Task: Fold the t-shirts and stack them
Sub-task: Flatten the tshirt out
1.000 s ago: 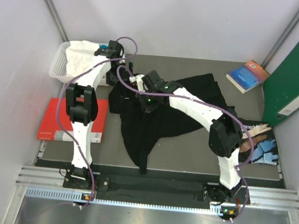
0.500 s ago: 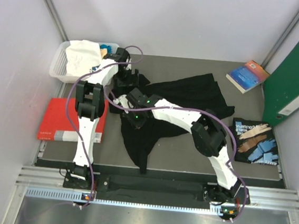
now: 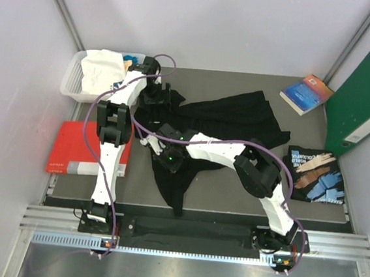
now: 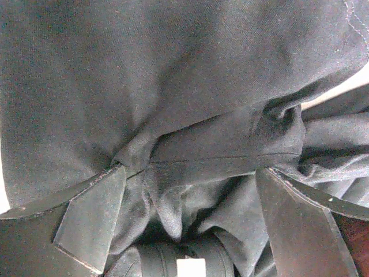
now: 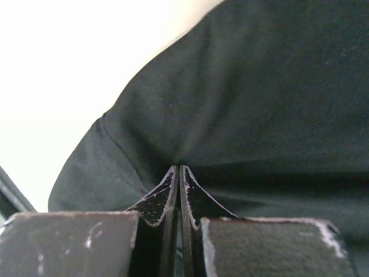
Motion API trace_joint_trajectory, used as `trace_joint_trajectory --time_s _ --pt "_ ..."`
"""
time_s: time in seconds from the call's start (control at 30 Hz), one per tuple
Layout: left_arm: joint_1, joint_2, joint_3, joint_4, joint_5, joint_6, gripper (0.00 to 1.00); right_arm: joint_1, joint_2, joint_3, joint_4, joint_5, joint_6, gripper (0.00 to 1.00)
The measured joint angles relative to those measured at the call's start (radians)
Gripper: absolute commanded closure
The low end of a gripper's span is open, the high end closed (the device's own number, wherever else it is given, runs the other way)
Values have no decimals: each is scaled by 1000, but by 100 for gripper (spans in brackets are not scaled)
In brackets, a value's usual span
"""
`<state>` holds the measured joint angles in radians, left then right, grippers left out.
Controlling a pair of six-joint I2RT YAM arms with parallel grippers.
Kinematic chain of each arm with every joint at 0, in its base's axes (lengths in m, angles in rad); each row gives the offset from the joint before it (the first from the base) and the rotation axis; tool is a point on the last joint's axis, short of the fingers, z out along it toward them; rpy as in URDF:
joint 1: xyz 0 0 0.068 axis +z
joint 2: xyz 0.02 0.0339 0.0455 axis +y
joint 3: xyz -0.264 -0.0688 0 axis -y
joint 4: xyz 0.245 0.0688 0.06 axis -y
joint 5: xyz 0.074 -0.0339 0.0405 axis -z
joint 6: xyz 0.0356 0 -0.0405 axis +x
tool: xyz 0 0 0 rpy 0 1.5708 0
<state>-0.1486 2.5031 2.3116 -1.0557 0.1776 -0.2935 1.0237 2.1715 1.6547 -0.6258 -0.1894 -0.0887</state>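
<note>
Two arms bend over the black t-shirt (image 3: 233, 117), which lies crumpled across the middle of the desk (image 3: 232, 189), one narrow tail of it trailing toward the near edge.

The left gripper (image 3: 155, 97) sits at the shirt's far left corner. Seen from its own wrist camera, the left gripper (image 4: 193, 213) has its fingers (image 4: 92, 213) spread wide, with a bunched, creased mound of black cloth between them (neither finger presses on it).

The right gripper (image 3: 168, 161) is down on the shirt's left side, nearer the arm bases than the left one. In its wrist view the right gripper (image 5: 180, 173) is squeezed fully together, and a small ridge of the black cloth puckers up right at its tips, pinched there.

Left of the black shirt, past its far corner, a white basket (image 3: 71, 82) holds white t-shirts (image 3: 103, 65) and a teal-blue t-shirt (image 3: 133, 59). A red book (image 3: 66, 147) lies flat to the shirt's left. To its right are a magazine (image 3: 316, 174), a blue book (image 3: 305, 93) and a green folder (image 3: 358, 109) standing open.
</note>
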Motion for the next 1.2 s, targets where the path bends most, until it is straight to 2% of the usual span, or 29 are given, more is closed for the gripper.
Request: trace_joint_trajectory --time_s 0.23,0.57,0.97,1.07,1.17,1.2 --pt "-2 33 60 -18 -12 0 1 34 -92 -138 -12 -15 -8 100" --pt "-3 62 113 -15 -30 0 1 44 -106 -151 -109 -21 14 100" --pt "-2 80 146 -18 -36 -1 1 55 -170 -245 -221 33 117 100" --pt "1 76 146 -6 -16 -4 1 55 -201 -267 -247 89 143 90" --pt "7 55 109 46 39 -14 1 42 -261 -273 -273 154 175 74" --pt "8 47 96 62 54 -18 1 37 -282 -271 -273 168 182 71"
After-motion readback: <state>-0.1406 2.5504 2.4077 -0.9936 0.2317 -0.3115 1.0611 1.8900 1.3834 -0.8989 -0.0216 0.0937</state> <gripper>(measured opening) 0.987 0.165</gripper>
